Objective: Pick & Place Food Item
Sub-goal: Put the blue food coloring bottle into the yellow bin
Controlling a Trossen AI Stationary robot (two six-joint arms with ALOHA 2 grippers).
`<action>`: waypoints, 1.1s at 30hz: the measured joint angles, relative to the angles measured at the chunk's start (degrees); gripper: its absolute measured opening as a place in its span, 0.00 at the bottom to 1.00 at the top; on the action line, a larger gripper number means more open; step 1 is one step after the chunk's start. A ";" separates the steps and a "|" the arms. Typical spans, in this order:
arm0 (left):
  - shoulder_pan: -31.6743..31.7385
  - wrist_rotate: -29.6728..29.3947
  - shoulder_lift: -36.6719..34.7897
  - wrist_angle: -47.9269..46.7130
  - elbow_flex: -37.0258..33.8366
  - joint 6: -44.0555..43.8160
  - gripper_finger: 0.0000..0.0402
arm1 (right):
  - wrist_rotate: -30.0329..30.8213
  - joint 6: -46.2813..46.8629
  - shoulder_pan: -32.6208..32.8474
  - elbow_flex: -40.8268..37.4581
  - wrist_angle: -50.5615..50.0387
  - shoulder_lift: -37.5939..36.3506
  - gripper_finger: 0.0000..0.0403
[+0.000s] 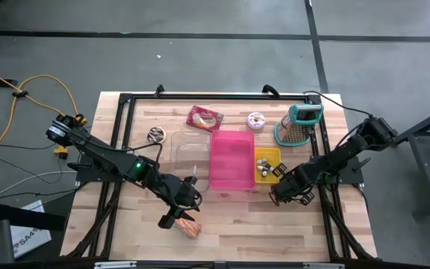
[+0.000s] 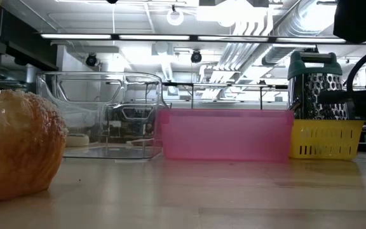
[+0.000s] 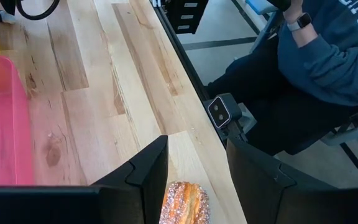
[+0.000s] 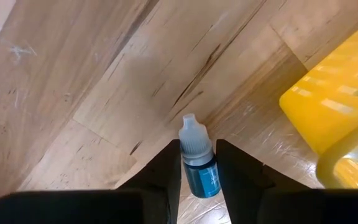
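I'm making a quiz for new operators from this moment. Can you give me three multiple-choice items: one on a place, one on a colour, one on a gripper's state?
1. Where does the grater stand?
A. beside the yellow basket, at the far right of the table
B. inside the pink bin
C. at the near left edge

2. What colour is the dropper bottle?
A. red
B. blue with a white cap
C. green

3. What is the right gripper doing?
A. wide open over the bin
B. closing on the bottle
C. holding the pastry

Answers: 1 A, the high view shows it there; 2 B, the right wrist view shows it; 3 B, its fingers flank the bottle.
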 joint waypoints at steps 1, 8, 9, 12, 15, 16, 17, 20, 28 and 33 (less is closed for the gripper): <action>0.00 0.02 -0.02 0.00 0.00 0.00 0.40 | -0.08 0.00 0.00 0.00 0.00 0.00 0.21; 0.00 0.02 -0.01 0.00 0.00 0.00 0.40 | -1.33 0.00 0.00 0.07 -0.02 0.00 0.12; 0.00 0.02 -0.02 0.00 0.00 0.00 0.40 | -1.42 0.00 0.00 0.09 -0.04 -0.02 0.11; 0.00 0.02 -0.02 0.00 0.00 0.00 0.40 | -1.49 0.00 0.00 0.13 -0.15 -0.08 0.10; 0.00 0.02 -0.02 0.00 0.00 0.00 0.40 | -1.49 0.00 0.00 0.13 -0.17 -0.09 0.11; 0.00 0.00 0.00 0.00 0.00 0.00 0.40 | -1.48 0.00 0.00 0.13 -0.16 -0.09 0.11; 0.00 0.01 -0.01 0.00 0.00 0.00 0.40 | -1.49 0.00 0.00 0.13 -0.15 -0.09 0.11; 0.00 0.01 -0.02 0.00 0.00 0.00 0.40 | -1.52 0.00 0.00 0.13 -0.13 -0.09 0.11; 0.00 0.02 -0.02 0.00 0.00 0.00 0.40 | -1.62 0.00 0.00 0.04 0.26 -0.02 0.14; 0.00 0.01 -0.02 0.00 0.00 0.00 0.40 | -1.34 -0.17 -0.02 -0.04 1.36 0.02 0.16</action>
